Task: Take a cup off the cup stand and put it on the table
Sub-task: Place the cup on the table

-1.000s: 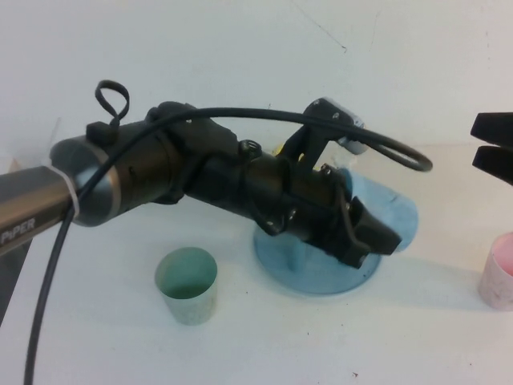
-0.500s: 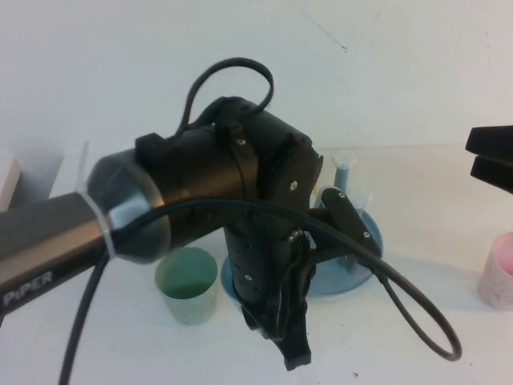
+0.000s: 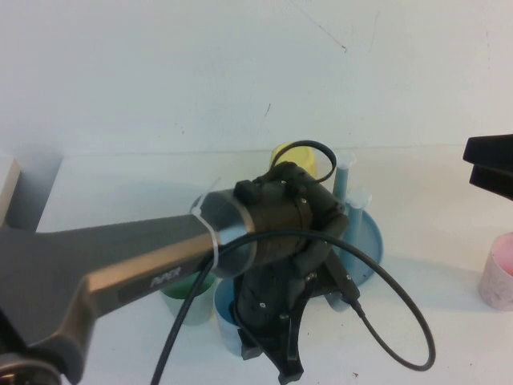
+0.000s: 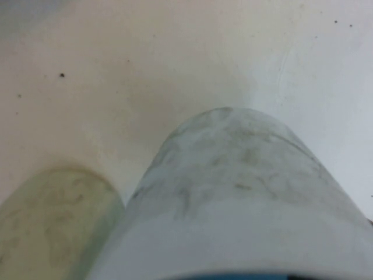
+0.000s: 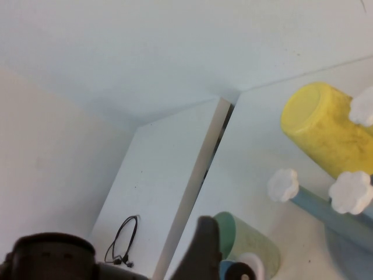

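The plain white counter (image 3: 120, 176) carries the round blue cup stand (image 3: 365, 253), a pale green plastic cup (image 3: 180, 298) at nine o'clock of it, and a pink cup (image 3: 498, 273) at three o'clock.

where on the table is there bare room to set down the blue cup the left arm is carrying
Bare table lies between its left edge and the cup stand; another patch lies between the stand and the pink cup. It is crowded where the left gripper, shut on the cup, hangs beside the green cup. The right gripper waits open at the right edge.
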You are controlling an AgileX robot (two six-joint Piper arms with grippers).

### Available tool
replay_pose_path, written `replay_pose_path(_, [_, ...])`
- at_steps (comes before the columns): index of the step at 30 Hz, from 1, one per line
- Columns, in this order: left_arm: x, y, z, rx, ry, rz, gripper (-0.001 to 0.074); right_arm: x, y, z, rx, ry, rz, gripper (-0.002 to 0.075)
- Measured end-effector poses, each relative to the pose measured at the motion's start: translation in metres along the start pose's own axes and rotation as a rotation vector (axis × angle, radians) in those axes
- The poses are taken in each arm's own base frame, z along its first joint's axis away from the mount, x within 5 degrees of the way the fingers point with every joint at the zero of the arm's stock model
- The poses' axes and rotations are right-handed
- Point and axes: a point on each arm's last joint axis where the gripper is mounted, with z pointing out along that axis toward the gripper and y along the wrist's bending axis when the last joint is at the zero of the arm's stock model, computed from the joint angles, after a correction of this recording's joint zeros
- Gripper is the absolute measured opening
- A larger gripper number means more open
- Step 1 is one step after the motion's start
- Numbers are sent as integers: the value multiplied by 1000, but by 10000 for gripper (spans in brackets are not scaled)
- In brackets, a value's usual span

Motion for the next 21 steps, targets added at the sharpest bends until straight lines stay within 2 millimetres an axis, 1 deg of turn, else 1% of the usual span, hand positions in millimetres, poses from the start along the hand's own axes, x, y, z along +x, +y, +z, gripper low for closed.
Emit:
replay_pose_path(3, [-4, 0, 14, 10, 35, 0, 31, 0, 0, 0, 1, 2, -1, 691])
replay_pose_path(6, [-7, -1, 23, 16, 55, 0, 31, 0, 0, 0, 1, 2, -1, 691])
replay_pose_path(16, [-9, -2, 23, 29, 39, -7, 33, 0, 0, 0, 0, 4, -1, 691])
replay_pose_path(18, [-9, -1, 23, 31, 39, -10, 50, 0, 0, 0, 0, 4, -1, 691])
replay_pose_path(19, [-9, -2, 23, 36, 35, -12, 73, 0, 0, 0, 0, 4, -1, 691])
replay_pose_path(21, [-10, -2, 25, 43, 36, -23, 155, 0, 0, 0, 0, 4, -1, 691])
